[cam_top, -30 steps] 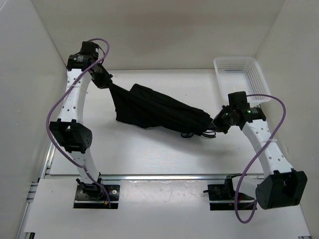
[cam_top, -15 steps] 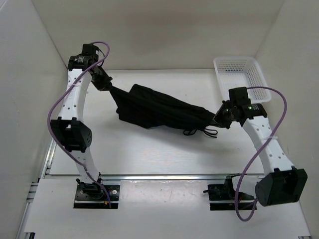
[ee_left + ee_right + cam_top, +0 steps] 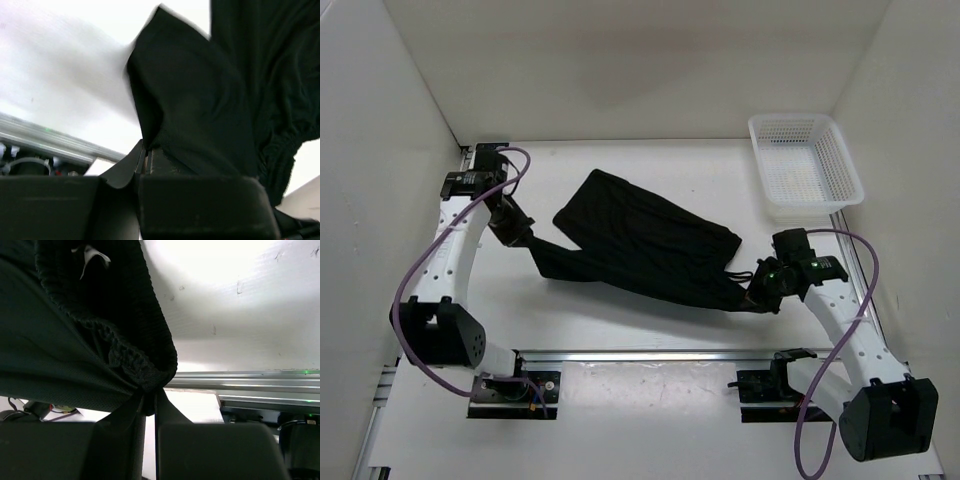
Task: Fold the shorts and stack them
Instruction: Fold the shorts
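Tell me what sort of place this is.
Probably a robot test booth in a lab, not a home. Plain white walls box in a white table; a left arm and right arm stand by a metal rail, holding black shorts near a basket.

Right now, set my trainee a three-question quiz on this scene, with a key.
1. True or false: the white plastic mesh basket holds the black soft fabric shorts.
2. Of the left end effector and the right end effector, which is clamped on the shorts? A) left only B) right only C) both
3. Fill in: the basket stands at the far ____ corner of the table.

Key: 1 false, the shorts lie outside the basket; 2 C; 3 right.
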`<action>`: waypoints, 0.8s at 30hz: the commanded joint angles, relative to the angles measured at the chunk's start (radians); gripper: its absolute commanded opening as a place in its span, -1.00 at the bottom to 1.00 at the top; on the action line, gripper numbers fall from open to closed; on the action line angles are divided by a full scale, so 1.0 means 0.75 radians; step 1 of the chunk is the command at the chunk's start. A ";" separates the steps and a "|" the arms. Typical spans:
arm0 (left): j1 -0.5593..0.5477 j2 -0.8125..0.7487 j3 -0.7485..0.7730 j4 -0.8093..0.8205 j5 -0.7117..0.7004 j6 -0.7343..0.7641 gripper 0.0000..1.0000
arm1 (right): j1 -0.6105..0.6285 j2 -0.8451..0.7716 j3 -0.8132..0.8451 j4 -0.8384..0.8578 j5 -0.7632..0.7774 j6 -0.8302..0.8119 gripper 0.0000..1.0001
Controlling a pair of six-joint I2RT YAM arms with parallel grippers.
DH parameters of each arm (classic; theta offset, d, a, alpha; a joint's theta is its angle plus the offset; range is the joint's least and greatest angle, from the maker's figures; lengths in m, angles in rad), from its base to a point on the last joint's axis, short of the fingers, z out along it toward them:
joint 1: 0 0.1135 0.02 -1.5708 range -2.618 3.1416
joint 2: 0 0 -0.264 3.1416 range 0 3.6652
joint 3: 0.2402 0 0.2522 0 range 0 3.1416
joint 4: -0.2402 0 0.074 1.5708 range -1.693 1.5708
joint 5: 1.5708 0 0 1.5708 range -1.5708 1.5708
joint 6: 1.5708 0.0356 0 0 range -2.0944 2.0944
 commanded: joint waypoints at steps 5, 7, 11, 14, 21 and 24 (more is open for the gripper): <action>-0.034 0.210 0.321 0.159 -0.209 0.020 -0.79 | -0.016 0.087 0.147 -0.045 0.152 0.006 -1.00; -0.034 0.313 0.451 0.159 -0.223 0.033 -0.79 | -0.016 0.158 0.222 -0.031 0.152 0.039 -1.00; -0.048 0.624 0.847 0.083 -0.250 0.045 -0.79 | -0.028 0.312 0.380 0.016 0.166 0.070 -1.00; -0.061 0.867 1.144 0.048 -0.250 0.059 -0.79 | -0.057 0.482 0.478 0.049 0.224 0.086 -1.00; -0.073 1.299 1.531 0.221 -0.105 0.088 -0.79 | -0.118 0.927 0.744 0.159 0.246 0.070 -0.83; -0.085 1.361 1.529 0.336 -0.043 0.088 -0.19 | -0.132 0.995 0.854 0.219 0.236 0.096 0.49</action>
